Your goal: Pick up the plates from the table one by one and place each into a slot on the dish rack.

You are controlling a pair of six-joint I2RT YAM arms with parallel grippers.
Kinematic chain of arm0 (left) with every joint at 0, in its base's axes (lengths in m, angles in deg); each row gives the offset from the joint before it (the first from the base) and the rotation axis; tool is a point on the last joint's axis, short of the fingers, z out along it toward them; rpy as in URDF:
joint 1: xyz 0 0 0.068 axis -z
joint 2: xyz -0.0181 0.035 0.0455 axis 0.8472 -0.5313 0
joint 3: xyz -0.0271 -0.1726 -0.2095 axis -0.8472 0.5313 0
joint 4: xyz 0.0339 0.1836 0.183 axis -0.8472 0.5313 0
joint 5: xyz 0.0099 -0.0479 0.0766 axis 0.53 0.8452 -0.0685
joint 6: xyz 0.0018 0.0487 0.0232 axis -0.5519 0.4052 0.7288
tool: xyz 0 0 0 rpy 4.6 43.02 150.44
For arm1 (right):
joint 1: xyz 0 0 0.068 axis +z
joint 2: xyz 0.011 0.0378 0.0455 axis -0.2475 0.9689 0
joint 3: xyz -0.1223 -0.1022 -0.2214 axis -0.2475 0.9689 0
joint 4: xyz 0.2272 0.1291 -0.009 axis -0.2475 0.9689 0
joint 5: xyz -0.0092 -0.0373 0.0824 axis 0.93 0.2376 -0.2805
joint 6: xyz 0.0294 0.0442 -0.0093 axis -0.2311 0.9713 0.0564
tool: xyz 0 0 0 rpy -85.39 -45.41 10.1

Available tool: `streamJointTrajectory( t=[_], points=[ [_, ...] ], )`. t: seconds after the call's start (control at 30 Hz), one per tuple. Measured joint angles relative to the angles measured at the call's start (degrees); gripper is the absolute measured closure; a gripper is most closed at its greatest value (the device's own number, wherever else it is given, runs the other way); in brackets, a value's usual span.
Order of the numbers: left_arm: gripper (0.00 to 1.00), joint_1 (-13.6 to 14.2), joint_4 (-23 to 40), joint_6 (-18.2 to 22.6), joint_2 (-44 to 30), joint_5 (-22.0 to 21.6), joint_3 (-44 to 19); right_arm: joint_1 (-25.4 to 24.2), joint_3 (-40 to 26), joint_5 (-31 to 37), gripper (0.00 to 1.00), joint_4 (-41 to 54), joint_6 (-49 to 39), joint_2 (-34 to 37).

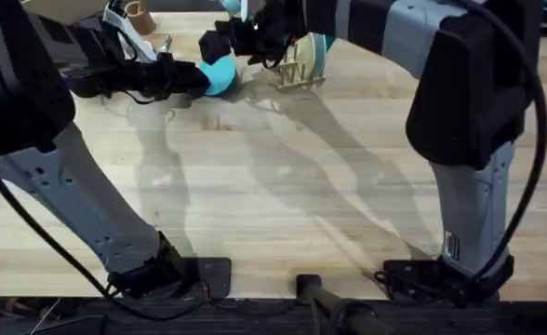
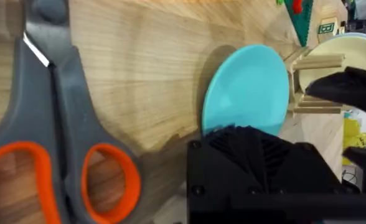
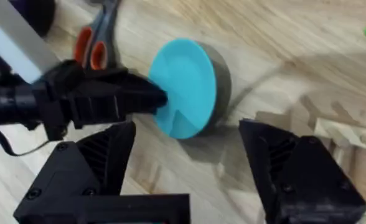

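Left hand (image 3: 155, 99) is clamped on the rim of the light blue-teal round plate (image 1: 220, 74), holding it tilted on edge, lifted off the light wood-plank desk (image 1: 273, 186), just beside the small pale wooden dish rack with upright dowel pegs (image 1: 299, 73). Cream round plate (image 2: 351, 46) already stands in the rack, on the side away from the teal one.

Right hand (image 3: 189, 162) hovers next to the rack with its jaws spread wide and nothing between them, the teal plate just ahead of them.

Grey scissors with orange-lined handles (image 2: 52, 155) lie on the desk, on the far side of the teal plate from the rack.

Step, as I read it: carrying the second plate to the rack, slot entry not done yet.

Next move calls for: close the right hand on the teal plate and let go with the left, then bring the plate upright, line its edge up with a free gap between pegs beside the cream plate, lower it in, then let go. Risk: clipping a peg or nudging the cream plate.
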Motion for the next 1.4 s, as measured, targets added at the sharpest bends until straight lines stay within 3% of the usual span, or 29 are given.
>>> streamJointTrajectory(
  t=[0.5,0.57,0.83,0.93,1.03,1.4],
  points=[
    [0.961,0.0,0.0,0.0,0.0,0.0,0.0,0.7,0.0,0.0,0.046,-8.9,5.2,6.7],
    [0.962,0.0,0.0,0.0,0.0,0.0,0.0,0.7,0.0,0.0,0.12,-9.2,6.2,6.7],
    [0.962,0.0,0.0,0.0,0.0,0.0,0.0,0.7,0.0,0.1,0.692,-9.2,8.4,6.7],
    [0.961,0.0,0.0,0.0,0.0,0.0,0.0,0.4,0.0,0.3,0.775,-9.1,8.6,6.8],
    [0.961,-0.1,0.0,0.0,0.0,0.1,0.0,0.2,-0.1,0.2,0.95,-9.5,9.0,6.7],
    [0.961,-0.2,-0.2,0.1,0.0,0.3,0.0,0.0,-0.3,-0.4,0.971,-9.9,10.1,6.7]
  ],
)
